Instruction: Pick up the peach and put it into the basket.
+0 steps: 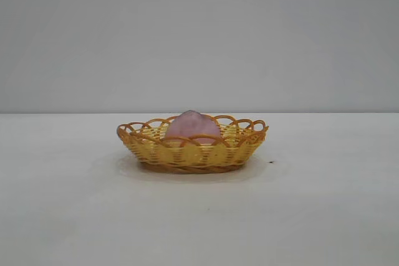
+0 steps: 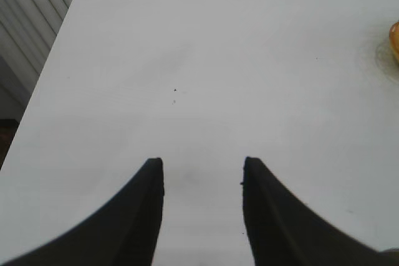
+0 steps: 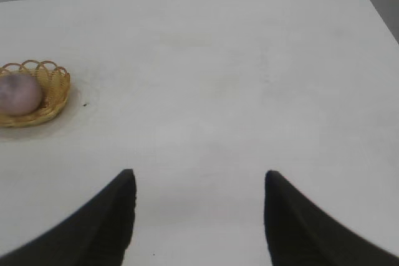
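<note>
table (image 1: 324, 216): white, bare around the basket; one small dark speck just right of the basket.
basket (image 1: 187, 155): mid-table, upright, flat on its base, holds one thing only.
peach (image 1: 192, 126): sits inside the basket, a bit left of its middle, tip up, top poking above the rim; looks settled, nothing touching it.
left gripper (image 2: 202, 191): fingers spread, nothing between them, hovers over bare table well apart from the basket; only an orange sliver of rim shows at the frame edge of the left wrist view.
right gripper (image 3: 198, 207): fingers spread, empty, over bare table well apart from the basket; basket and peach both visible far off in its wrist view.
task state: looks done, peach is in, both arms clear.
risk 1: an arm swinging back low across the table could clip the looped rim and slide or tip the shallow basket.
risk 2: the peach is round and the wall is low, so a knock could roll it out.
risk 3: any re-grasp attempt would only disturb a finished placement.
</note>
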Tool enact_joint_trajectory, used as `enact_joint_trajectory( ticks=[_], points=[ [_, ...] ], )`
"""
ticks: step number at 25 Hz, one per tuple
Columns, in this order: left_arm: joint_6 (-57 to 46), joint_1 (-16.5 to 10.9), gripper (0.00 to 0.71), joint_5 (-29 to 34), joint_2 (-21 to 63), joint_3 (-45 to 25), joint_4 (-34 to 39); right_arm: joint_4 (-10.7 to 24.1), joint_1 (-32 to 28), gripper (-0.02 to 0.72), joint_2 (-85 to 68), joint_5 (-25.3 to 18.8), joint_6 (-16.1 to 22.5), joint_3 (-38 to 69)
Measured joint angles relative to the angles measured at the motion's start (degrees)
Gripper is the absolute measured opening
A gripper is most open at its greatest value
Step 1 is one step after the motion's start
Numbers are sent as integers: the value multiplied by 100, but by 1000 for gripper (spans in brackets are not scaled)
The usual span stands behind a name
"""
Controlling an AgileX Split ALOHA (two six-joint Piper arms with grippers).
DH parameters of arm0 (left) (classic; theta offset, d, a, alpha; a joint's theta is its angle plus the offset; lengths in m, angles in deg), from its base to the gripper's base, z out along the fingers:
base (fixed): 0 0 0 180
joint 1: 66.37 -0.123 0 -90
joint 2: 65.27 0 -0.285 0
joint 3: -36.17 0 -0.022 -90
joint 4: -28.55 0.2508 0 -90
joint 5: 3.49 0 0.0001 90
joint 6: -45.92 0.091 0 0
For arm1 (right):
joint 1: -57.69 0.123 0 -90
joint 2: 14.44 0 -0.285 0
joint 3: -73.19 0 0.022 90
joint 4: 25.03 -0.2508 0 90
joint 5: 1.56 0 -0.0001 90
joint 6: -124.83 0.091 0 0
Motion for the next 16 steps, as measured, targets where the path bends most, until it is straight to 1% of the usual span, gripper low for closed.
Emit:
enact_joint_trajectory(
  ticks=[2, 5, 16],
  points=[
    [0, 0, 285, 0, 0, 0, 0, -10, 270, 423, 0, 0, 0, 0],
    [0, 0, 285, 0, 0, 0, 0, -10, 480, 423, 0, 0, 0, 0],
    [0, 0, 285, 0, 0, 0, 0, -10, 516, 423, 0, 0, 0, 0]
  ],
)
